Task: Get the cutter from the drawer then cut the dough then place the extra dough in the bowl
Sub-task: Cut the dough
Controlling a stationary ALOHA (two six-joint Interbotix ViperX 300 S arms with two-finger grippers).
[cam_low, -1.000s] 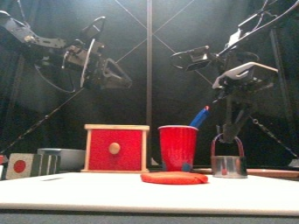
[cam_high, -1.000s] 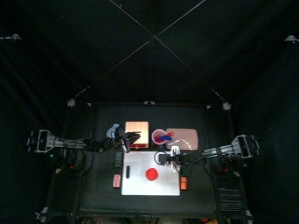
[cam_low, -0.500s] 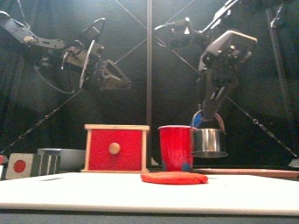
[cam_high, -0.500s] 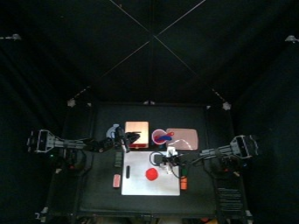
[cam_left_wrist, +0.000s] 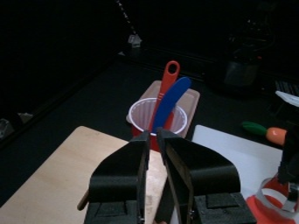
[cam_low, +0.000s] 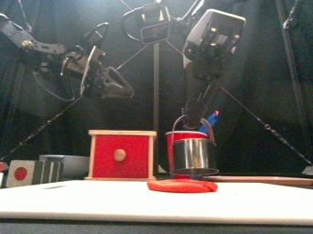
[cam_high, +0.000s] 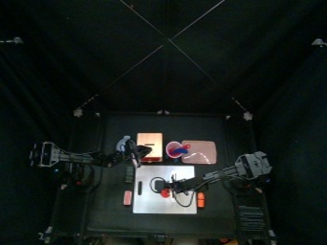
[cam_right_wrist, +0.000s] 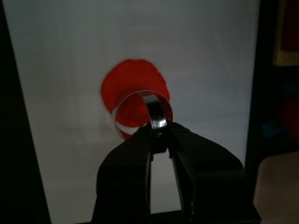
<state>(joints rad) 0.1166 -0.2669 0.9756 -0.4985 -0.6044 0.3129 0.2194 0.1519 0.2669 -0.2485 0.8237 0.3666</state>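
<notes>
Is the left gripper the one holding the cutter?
No, the right gripper grips the cutter over the dough; the left gripper holds nothing.

Robot lab booth: black curtains (cam_high: pixel 163 57) behind left gripper (cam_high: pixel 138 151) and right gripper (cam_high: pixel 173 187), small black table (cam_high: pixel 109 126) beneath them.

Our right claw (cam_right_wrist: pixel 156 131) points down at mid-reach, pinching the cutter (cam_low: pixel 196 157); our left claw (cam_left_wrist: pixel 156 140) hovers raised, jaws part open.
</notes>
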